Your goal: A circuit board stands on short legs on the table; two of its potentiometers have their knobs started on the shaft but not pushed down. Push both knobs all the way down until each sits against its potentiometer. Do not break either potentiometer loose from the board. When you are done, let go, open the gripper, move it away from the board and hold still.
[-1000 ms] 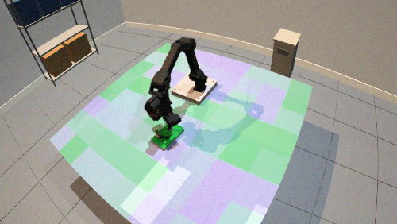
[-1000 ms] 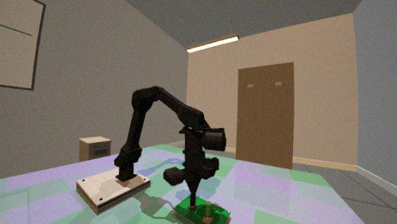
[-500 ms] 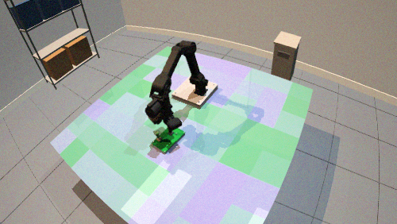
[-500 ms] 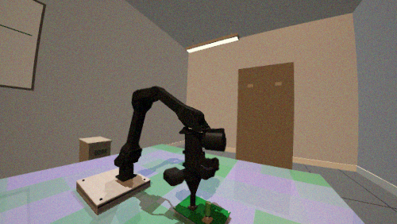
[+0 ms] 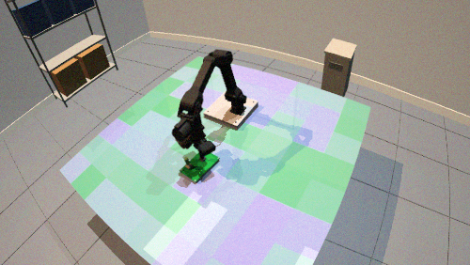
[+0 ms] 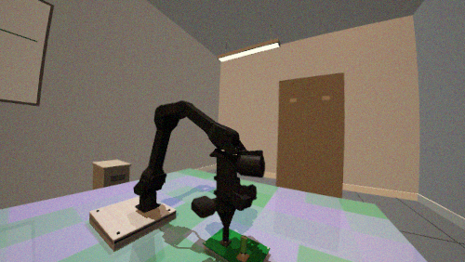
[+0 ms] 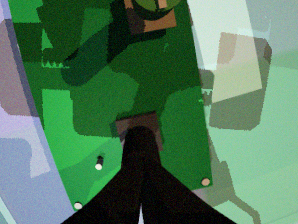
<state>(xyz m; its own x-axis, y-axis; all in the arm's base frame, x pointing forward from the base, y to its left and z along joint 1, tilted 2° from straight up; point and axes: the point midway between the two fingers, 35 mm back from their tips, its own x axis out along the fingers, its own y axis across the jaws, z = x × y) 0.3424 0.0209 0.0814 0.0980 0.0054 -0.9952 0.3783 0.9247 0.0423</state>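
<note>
The green circuit board (image 5: 211, 163) (image 6: 257, 246) (image 7: 95, 117) stands on the table. My gripper (image 5: 202, 158) (image 6: 226, 240) (image 7: 141, 166) is shut and empty, pointing down with its tips over the brown potentiometer body (image 7: 136, 121) nearest the arm base. Its knob is hidden by the fingers, so its height cannot be told. The other potentiometer (image 6: 243, 256) (image 7: 167, 24) carries a tall greenish knob (image 5: 187, 161) (image 6: 244, 243) (image 7: 156, 5) that stands upright. In the exterior view this knob rises well above its brown body; the gripper is away from it.
A small dark pin with a white top (image 7: 98, 165) stands on the board beside the fingers. Pale round spots (image 7: 205, 182) mark the near corners. The arm's base plate (image 5: 221, 117) (image 6: 107, 232) is behind the board. Arm shadows fall across the table.
</note>
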